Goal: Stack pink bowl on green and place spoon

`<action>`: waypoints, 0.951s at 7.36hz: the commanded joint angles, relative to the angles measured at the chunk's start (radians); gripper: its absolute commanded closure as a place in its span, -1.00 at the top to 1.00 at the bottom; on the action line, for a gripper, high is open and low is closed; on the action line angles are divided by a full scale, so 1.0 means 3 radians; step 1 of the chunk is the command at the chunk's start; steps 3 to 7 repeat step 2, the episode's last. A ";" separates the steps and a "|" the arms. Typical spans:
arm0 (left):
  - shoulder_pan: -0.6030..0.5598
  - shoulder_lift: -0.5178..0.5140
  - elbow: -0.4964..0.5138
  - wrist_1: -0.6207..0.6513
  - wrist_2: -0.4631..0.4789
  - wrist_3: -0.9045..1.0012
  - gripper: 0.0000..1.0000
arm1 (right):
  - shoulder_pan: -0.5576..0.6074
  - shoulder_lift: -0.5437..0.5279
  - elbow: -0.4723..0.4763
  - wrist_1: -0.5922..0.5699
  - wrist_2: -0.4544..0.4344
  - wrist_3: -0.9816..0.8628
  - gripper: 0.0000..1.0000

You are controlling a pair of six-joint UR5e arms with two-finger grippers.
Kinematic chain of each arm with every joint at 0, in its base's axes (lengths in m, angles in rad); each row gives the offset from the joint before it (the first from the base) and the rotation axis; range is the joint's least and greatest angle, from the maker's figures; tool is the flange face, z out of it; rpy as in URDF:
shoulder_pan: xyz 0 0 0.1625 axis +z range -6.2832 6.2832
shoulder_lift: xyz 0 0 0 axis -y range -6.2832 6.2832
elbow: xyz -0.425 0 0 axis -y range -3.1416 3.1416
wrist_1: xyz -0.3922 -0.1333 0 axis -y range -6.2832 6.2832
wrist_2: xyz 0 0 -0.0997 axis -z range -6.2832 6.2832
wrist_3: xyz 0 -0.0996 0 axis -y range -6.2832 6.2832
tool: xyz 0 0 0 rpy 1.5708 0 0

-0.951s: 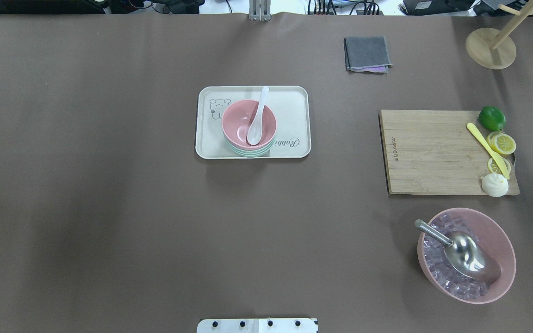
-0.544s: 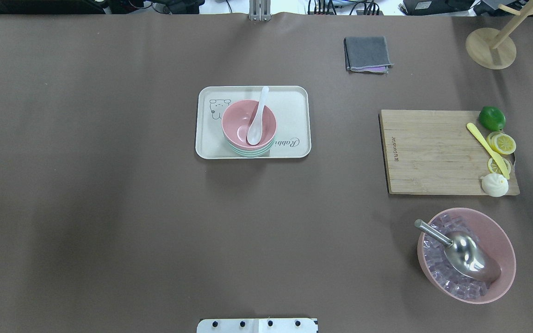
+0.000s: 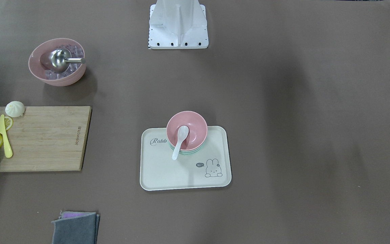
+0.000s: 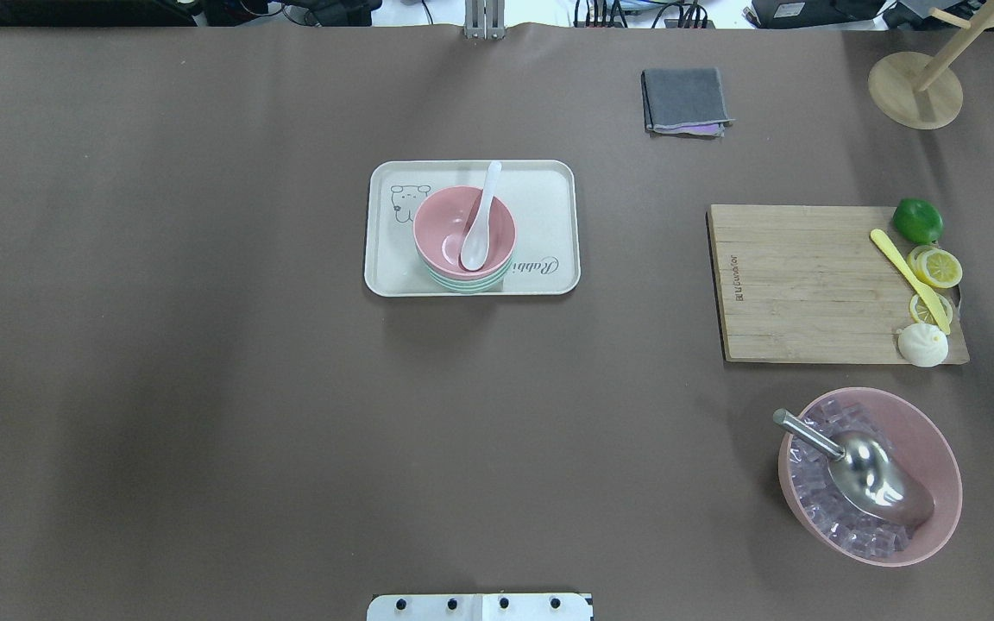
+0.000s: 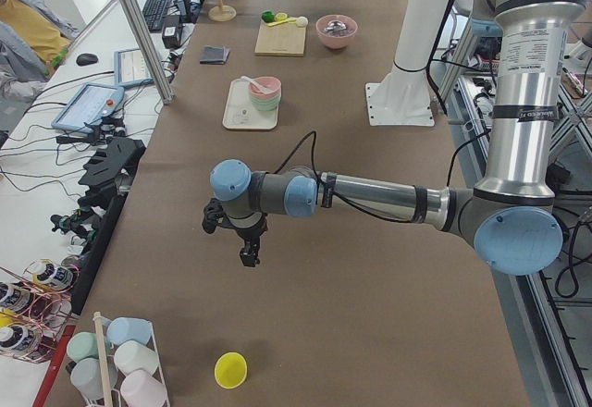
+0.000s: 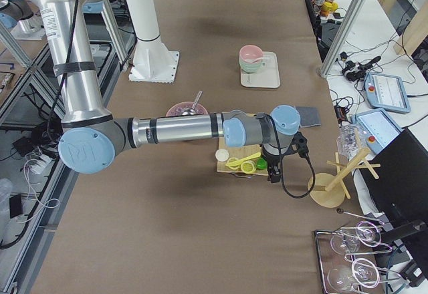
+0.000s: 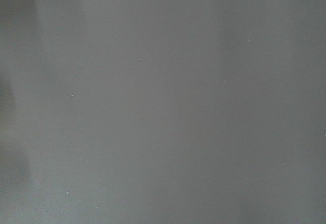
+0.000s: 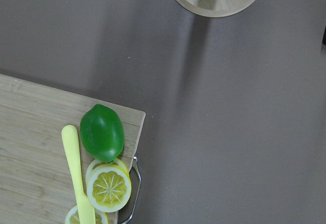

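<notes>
The pink bowl [image 4: 449, 226] sits stacked on the green bowl [image 4: 462, 283] on the cream tray [image 4: 540, 198] at mid-table. The white spoon [image 4: 480, 220] lies in the pink bowl with its handle over the far rim. The stack also shows in the front view, pink bowl [image 3: 193, 127] with the spoon [image 3: 178, 142]. My left gripper [image 5: 248, 257] hangs over bare table far to the left. My right gripper [image 6: 273, 172] hangs beyond the cutting board's end. Both show only in side views, but they are open.
A wooden cutting board [image 4: 790, 285] with a lime [image 4: 918, 221], lemon slices, a yellow knife and a bun lies at right. A large pink bowl [image 4: 928, 457] holds ice and a metal scoop. A grey cloth [image 4: 685, 99] and a wooden stand [image 4: 915, 90] are at the far edge.
The bowls, spoon and tray have not moved. A dark shape at the overhead view's far right edge has not moved either.
</notes>
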 commanded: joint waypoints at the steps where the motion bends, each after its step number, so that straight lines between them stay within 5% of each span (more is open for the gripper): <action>1: 0.0000 -0.0002 -0.0006 -0.0002 -0.0004 -0.0007 0.96 | -0.0005 0.0002 0.0004 0.0000 -0.0001 0.0000 1.00; 7: 0.0000 -0.0012 -0.0006 -0.0007 -0.0004 -0.0007 0.96 | 0.0000 0.0002 0.0004 0.0000 -0.0001 0.0000 1.00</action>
